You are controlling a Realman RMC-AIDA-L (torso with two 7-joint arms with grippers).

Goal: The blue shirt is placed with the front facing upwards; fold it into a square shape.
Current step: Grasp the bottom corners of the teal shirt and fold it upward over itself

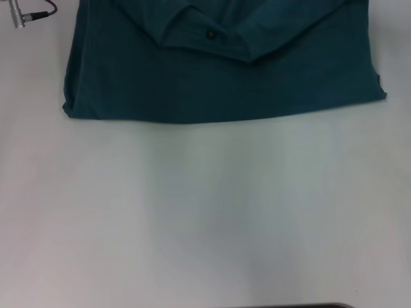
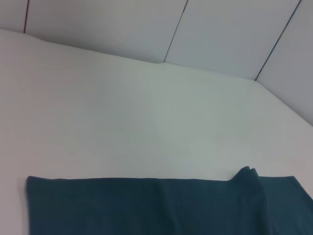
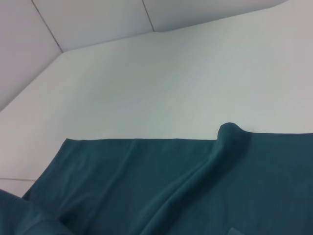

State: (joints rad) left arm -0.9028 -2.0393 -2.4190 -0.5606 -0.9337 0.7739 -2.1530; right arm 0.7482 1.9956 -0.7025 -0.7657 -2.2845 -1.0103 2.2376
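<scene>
One garment, the blue shirt (image 1: 218, 70), is folded at the far side of the white desk (image 1: 205, 212) in the head view; neither end effector shows, so their state cannot be told. The left wrist view shows its straight edge (image 2: 146, 205) with a raised corner. The right wrist view shows a ridge (image 3: 230, 139) worth flattening before the next fold; pale wall panels (image 3: 98, 19) stand behind.

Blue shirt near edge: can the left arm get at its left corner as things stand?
Probably yes. The blue shirt is folded at the far side of the white table, nothing covering its near-left corner. Neither end effector shows, so reach is a guess.
</scene>
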